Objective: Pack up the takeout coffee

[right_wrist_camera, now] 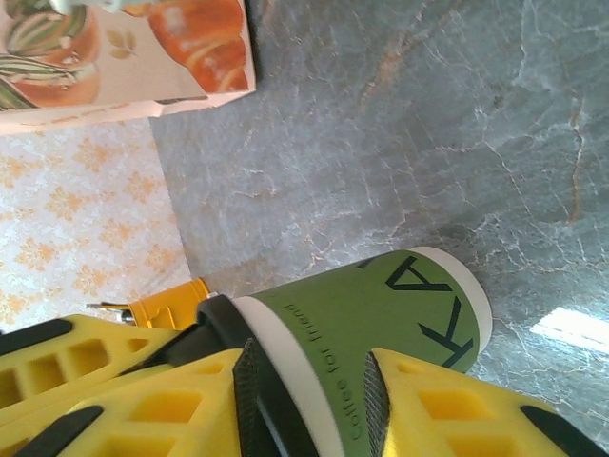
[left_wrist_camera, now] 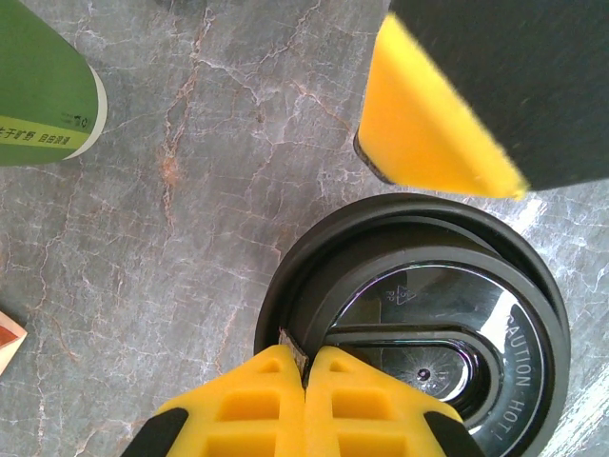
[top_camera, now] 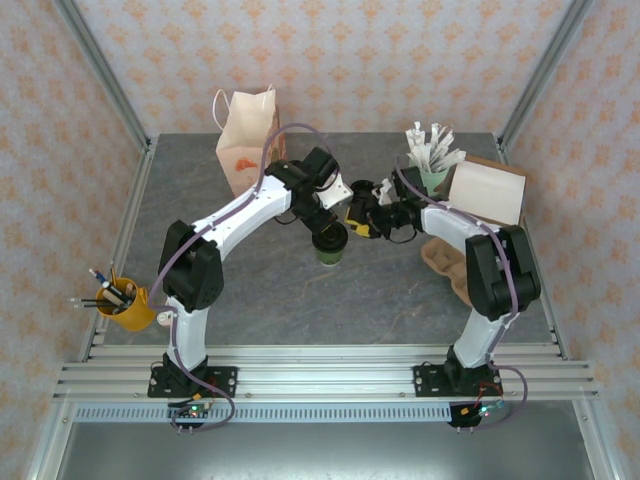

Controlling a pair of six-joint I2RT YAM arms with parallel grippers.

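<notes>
Paper bag (top_camera: 243, 140) stands back left on the counter (top_camera: 250, 290). At the middle, the left end effector (left_wrist_camera: 304, 357) is closed, its tips on the black lid (left_wrist_camera: 447, 314) of a green takeout coffee cup (right_wrist_camera: 381, 324). The right end effector (right_wrist_camera: 309, 386) is part open beside that cup's body. Lidding looks about finished, I'd say; getting the cup into the pulp carrier (top_camera: 445, 258) at right is not yet done.

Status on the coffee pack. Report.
Left gripper shut, tips at rim of the black lid. Right gripper jaws apart beside the lidded cup, grip unclear. Second green cup close by on the table.
</notes>
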